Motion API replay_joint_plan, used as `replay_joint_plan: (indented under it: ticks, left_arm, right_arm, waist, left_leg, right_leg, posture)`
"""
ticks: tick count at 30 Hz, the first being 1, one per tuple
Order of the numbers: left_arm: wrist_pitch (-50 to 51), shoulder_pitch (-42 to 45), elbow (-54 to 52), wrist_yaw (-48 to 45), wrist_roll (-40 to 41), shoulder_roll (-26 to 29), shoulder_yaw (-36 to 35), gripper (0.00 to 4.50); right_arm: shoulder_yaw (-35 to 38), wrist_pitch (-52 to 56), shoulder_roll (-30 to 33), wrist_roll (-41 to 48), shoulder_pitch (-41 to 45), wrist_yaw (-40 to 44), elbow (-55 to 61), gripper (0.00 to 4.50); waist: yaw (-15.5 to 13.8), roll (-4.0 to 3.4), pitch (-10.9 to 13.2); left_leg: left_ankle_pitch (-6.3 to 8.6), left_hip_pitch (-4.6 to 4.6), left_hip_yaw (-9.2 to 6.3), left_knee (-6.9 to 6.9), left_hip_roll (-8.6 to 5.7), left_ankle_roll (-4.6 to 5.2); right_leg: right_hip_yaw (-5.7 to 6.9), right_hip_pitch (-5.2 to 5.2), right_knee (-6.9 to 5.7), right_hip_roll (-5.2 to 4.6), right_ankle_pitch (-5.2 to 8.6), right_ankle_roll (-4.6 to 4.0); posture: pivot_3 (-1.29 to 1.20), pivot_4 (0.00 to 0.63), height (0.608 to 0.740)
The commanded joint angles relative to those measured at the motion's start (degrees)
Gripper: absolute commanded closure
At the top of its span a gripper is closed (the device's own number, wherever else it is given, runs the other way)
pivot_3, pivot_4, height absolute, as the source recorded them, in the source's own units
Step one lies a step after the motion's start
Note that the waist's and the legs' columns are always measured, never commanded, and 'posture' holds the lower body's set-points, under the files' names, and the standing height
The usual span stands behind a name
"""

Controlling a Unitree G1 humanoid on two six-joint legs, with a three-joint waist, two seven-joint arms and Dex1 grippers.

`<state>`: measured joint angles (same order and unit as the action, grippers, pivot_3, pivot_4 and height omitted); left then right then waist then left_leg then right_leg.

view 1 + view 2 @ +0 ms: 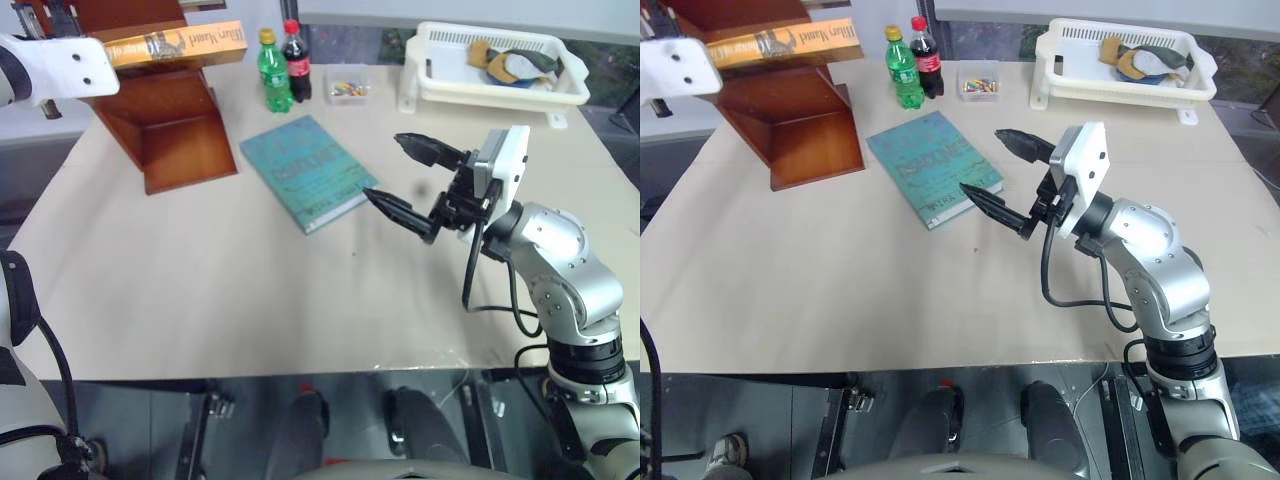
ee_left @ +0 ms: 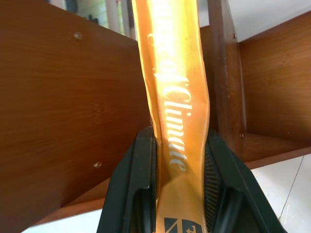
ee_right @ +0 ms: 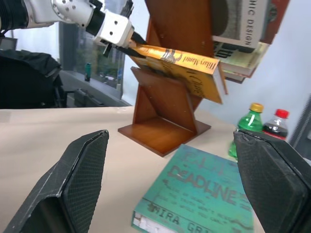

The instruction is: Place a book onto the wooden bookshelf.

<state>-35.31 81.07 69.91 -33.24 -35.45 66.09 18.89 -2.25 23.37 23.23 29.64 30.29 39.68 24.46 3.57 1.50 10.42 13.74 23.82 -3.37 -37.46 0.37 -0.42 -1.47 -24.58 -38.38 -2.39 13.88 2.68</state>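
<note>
Book [image 1: 176,45] sits pinched in your closed left gripper [image 2: 181,160], already in the middle tier of the bookshelf [image 1: 165,125] at the table's far left corner, so you must release it; right gripper [image 1: 405,176] hangs wide open, empty.

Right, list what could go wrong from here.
1. The left claw pinches the book at one end only, so the free end could sag or slip out.
2. The book lies in a tier of the wooden bookshelf; it could knock the books already shelved above.
</note>
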Motion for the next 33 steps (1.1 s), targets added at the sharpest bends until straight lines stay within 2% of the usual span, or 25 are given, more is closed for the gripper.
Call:
replay_joint_plan:
  ticks: [1,9,13,15,16,17,20,21,29,33]
  left_arm:
    - [1.38,-0.29,2.56,2.49,-0.66,1.89,-0.11,3.82]
    - [3.23,-1.27,4.99,5.19,-1.55,0.75,0.74,3.82]
    - [4.49,-2.39,5.68,3.87,0.61,0.23,-0.73,3.82]
    - [5.15,-2.93,5.74,4.2,1.21,0.38,-1.12,2.78]
    - [5.49,-3.16,5.73,4.17,1.54,0.53,-1.39,2.64]
    - [5.69,-3.32,5.68,4.23,1.69,0.68,-1.55,2.06]
    - [4.98,-4.5,5.32,5.31,2.45,1.86,-2.32,0.78]
    - [4.56,-5.02,5.17,5.55,2.8,2.31,-2.64,0.49]
    - [-2.58,-10.62,1.9,2.67,11.58,5.73,-10.09,0.49]
    - [-4.11,-13.99,-0.76,-3.15,19.01,6.04,-15.59,0.49]
  right_arm:
    - [1.38,-0.76,0.24,1.02,1.69,0.13,1.46,0.27]
    - [4.46,1.38,0.11,5.0,5.11,-1.78,2.33,0.27]
    - [4.49,1.66,0.65,5.25,5.03,-1.99,2.92,0.27]
    - [4.4,1.96,0.71,5.43,5.14,-2.35,3.31,0.27]
    - [4.41,2.1,0.77,5.54,5.13,-2.46,3.5,0.27]
    - [4.42,2.21,0.82,5.61,5.11,-2.53,3.61,0.27]
    - [4.32,2.45,1.11,5.71,5.07,-2.44,3.46,0.27]
    - [4.26,2.47,1.15,5.71,5.09,-2.38,3.29,0.27]
    - [3.93,2.19,1.24,5.71,5.15,-1.45,2.03,0.27]
    - [3.43,1.94,1.25,5.36,5.37,-0.41,1.02,0.27]
  waist:
    - [0.49,0.01,0.01]
    - [0.74,0.03,0.0]
    - [0.79,0.02,0.01]
    - [0.8,0.02,0.0]
    - [0.82,0.01,0.0]
    - [0.79,0.02,0.0]
    - [0.37,0.03,0.0]
    - [0.36,0.03,0.0]
    - [-0.19,0.06,-0.02]
    - [-0.78,0.07,-0.02]
  left_leg:
    - [0.0,0.0,0.0,0.0,0.01,0.0]
    - [0.0,-0.1,0.19,-0.07,0.04,0.0]
    - [0.0,-0.15,0.29,-0.09,0.04,0.0]
    - [0.0,-0.18,0.34,-0.09,0.06,0.01]
    - [0.0,-0.18,0.35,-0.09,0.06,0.0]
    - [0.0,-0.18,0.36,-0.09,0.06,0.01]
    - [0.0,-0.11,0.31,-0.17,0.06,0.0]
    - [0.0,-0.09,0.3,-0.18,0.06,0.01]
    - [0.0,-0.06,0.23,-0.26,0.05,0.01]
    - [0.0,0.01,0.15,-0.44,0.04,0.01]
  right_leg:
    - [0.0,-0.03,-0.05,0.01,0.0,0.0]
    - [-0.2,-0.19,-0.45,0.03,0.01,0.0]
    - [-0.29,-0.2,-0.51,0.04,0.01,0.0]
    - [-0.33,-0.2,-0.54,0.05,0.01,-0.01]
    - [-0.34,-0.2,-0.54,0.05,0.01,-0.01]
    - [-0.36,-0.21,-0.56,0.05,0.01,-0.01]
    - [-0.33,-0.21,-0.54,0.07,0.0,-0.01]
    - [-0.32,-0.21,-0.52,0.07,0.0,-0.01]
    - [-0.25,-0.2,-0.54,0.04,0.0,-0.01]
    - [-0.16,-0.14,-0.56,0.04,0.0,-0.01]
  posture:
    - [0.0,0.15,0.74]
    - [0.0,0.15,0.74]
    - [0.0,0.15,0.74]
    - [0.0,0.15,0.74]
    - [0.0,0.15,0.74]
    - [0.0,0.15,0.74]
    - [0.0,0.15,0.74]
    - [0.0,0.15,0.74]
    - [0.0,0.15,0.74]
    - [0.0,0.15,0.74]
